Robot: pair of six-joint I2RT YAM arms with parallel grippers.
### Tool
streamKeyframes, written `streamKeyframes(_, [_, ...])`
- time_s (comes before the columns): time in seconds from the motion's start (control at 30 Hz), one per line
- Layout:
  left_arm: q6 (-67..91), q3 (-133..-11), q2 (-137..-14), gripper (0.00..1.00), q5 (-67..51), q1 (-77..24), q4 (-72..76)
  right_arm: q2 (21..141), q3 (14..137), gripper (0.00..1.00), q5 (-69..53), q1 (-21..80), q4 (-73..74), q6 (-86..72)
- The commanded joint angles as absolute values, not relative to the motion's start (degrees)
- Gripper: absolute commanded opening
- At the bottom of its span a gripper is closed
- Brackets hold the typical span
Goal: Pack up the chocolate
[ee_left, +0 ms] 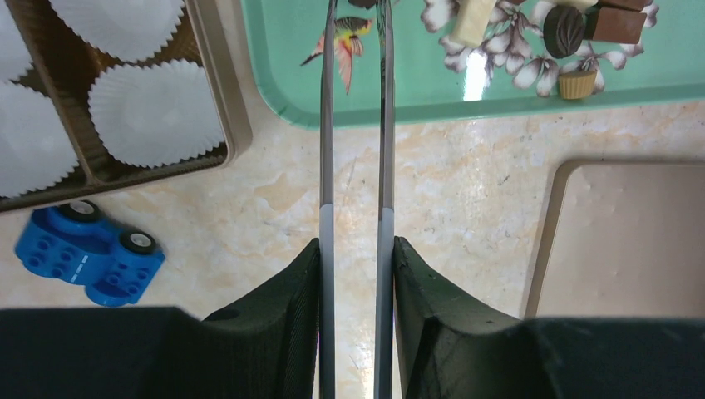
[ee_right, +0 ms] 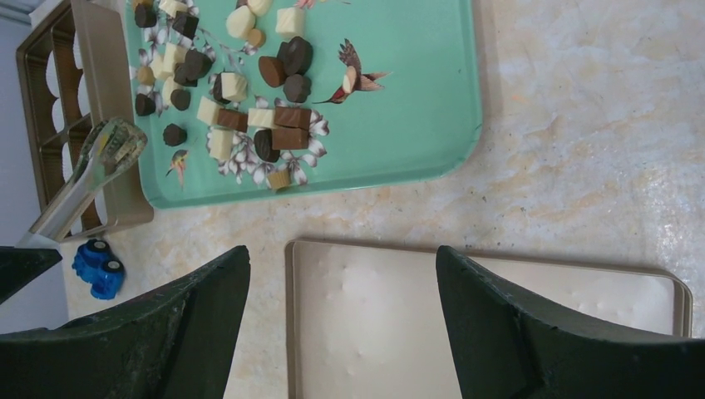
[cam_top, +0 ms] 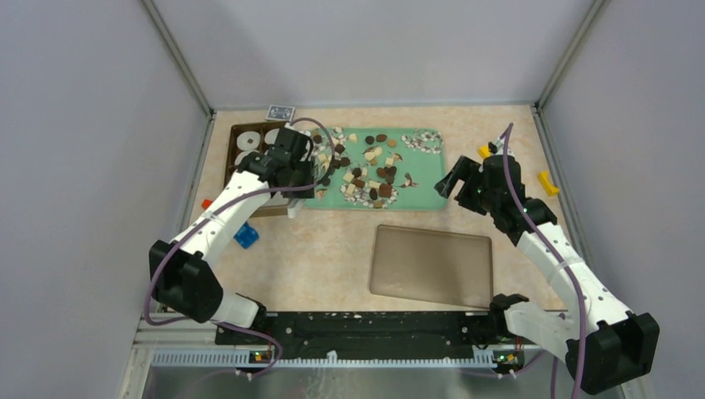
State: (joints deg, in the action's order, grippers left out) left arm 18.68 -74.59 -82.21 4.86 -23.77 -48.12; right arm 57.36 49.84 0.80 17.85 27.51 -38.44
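The tabletop [cam_top: 332,258] is a glossy beige stone pattern with pale orange veining, catching soft white glints from light overhead. Plain, pale grey panels close it in: a back wall [cam_top: 374,50], a left wall [cam_top: 83,125] and a right wall [cam_top: 648,100]. Slim metal posts [cam_top: 179,56] rise from the two far corners. A black rail [cam_top: 366,326] runs along the near edge.
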Motion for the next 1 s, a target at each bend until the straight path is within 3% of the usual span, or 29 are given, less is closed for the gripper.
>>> streamKeyframes(0.0, [23.0, -72.7, -79.7, 0.39, 2.5, -24.5, -45.6, 56.4, 49.8, 0.8, 0.8, 17.5, 26.2, -39.0])
streamKeyframes(0.33, [23.5, -70.6, -80.2, 0.47, 4.1, -24.7, -44.8, 57.0, 49.5, 0.8, 0.7, 17.5, 25.8, -39.1])
streamKeyframes(0.97, [22.7, -70.2, -88.0, 0.47, 4.1, -24.8, -40.6, 56.9, 50.0, 0.8, 1.2, 17.5, 26.5, -39.3])
